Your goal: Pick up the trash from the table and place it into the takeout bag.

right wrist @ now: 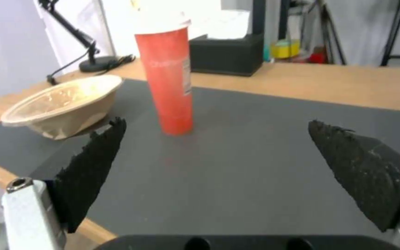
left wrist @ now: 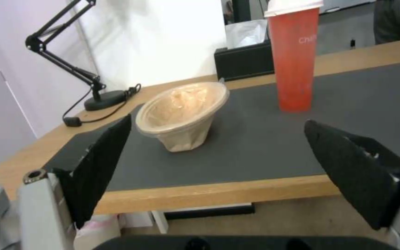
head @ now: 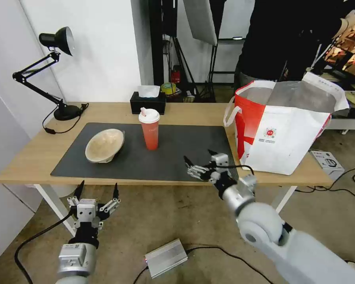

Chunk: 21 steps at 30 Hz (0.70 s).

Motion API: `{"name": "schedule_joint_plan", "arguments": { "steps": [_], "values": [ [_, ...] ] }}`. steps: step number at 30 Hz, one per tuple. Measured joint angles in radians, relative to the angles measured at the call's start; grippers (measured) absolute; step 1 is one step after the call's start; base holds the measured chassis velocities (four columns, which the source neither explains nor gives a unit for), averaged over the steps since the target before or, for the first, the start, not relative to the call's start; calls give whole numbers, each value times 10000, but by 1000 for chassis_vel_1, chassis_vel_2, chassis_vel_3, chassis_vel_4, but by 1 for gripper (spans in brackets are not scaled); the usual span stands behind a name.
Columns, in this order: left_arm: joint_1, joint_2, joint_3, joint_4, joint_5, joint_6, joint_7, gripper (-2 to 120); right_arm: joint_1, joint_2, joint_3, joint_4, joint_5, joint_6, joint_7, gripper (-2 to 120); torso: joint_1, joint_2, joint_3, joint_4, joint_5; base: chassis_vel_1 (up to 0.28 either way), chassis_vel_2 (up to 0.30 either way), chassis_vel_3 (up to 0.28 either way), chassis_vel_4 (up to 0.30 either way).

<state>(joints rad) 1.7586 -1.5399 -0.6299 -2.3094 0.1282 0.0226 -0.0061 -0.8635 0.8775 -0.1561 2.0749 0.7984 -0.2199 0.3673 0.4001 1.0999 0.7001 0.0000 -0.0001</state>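
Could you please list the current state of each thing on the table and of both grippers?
Paper bowl: open side up, on the mat.
Red cup: upright, lid on.
Takeout bag: standing, top open.
Tissue box: tissue sticking out.
Desk lamp: upright.
Left gripper: open, in front of the table edge.
Right gripper: open, over the mat.
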Motion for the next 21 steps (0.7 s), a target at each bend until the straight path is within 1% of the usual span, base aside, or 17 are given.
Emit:
{"name": "schedule_joint_plan", "arguments": {
  "steps": [1, 7, 11, 12, 16, 21],
  "values": [
    [-7, 9, -3, 0, 0, 1, 1, 100, 240, 41, -184, -114, 200, -80, -8, 100, 0, 0, 0, -1, 1, 0, 0, 0, 0],
    [-30, 27, -30, 11, -7, 1, 0, 100, 990, 263, -606, -581, 326, -155, -281, 100, 0, 0, 0, -1, 1, 0, 0, 0, 0],
    [-56, 28, -53, 29, -25, 3, 1, 100, 2055, 499, -1153, -1229, 320, -182, -413, 100, 0, 0, 0, 0, 0, 0, 0, 0, 0],
    [-56, 28, -53, 29, -25, 3, 1, 100, 2055, 499, -1153, -1229, 320, -182, -413, 100, 0, 0, 0, 0, 0, 0, 0, 0, 0],
    [-109, 47, -65, 52, -51, 3, -1, 100, 2904, 735, -1502, -1780, 373, -203, -472, 100, 1, 0, -1, 0, 1, 0, 0, 0, 0],
    [-126, 71, -99, 82, -74, 4, -8, 100, 3261, 941, -1663, -2147, 421, -242, -491, 100, 0, 0, -1, 0, 0, 0, 0, 0, 0]
  ]
}}
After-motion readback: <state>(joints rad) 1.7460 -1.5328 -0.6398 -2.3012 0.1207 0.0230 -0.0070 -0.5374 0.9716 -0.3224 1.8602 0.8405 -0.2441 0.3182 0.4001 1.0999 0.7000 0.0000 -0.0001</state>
